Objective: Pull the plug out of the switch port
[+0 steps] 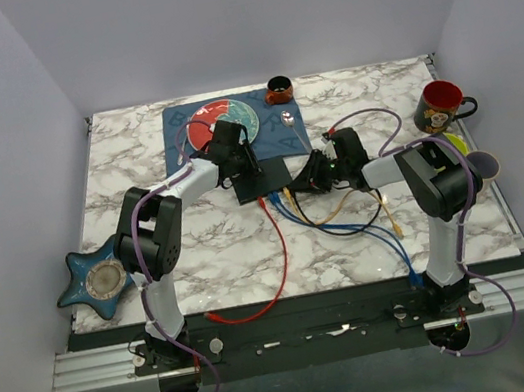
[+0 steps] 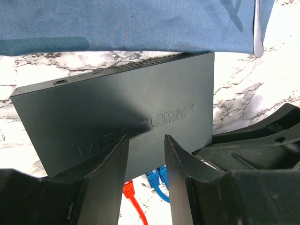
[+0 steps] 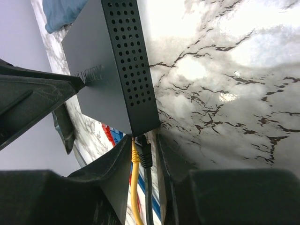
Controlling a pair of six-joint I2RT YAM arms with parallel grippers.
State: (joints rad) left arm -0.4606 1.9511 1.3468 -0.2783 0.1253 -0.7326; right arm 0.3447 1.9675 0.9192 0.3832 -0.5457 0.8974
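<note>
**Q:** Where does the switch lie?

**A:** Flat on the marble table, its far long edge just beside a blue placemat. The socket edge faces the arm bases. From that edge a red cable and blue cables trail away across the table.

**Q:** How does the left gripper stand?

**A:** Over the switch lid, with its jaws about half spread and nothing pinched between them. Both fingertips sit at the lid close to the socket edge, on the embossed lettering. Whether they press on the lid cannot be told.

**Q:** And the right gripper?

**A:** At the right-hand end of the switch's socket edge, below the perforated side wall. Its jaws are drawn narrow and are closing around the black plug, the outermost one. The yellow plug next to it lies in the same gap. Both plugs are still seated in their ports.

**Q:** What else lies beyond the switch?

**A:** A red and teal plate and a spoon, both on the placemat.
</note>
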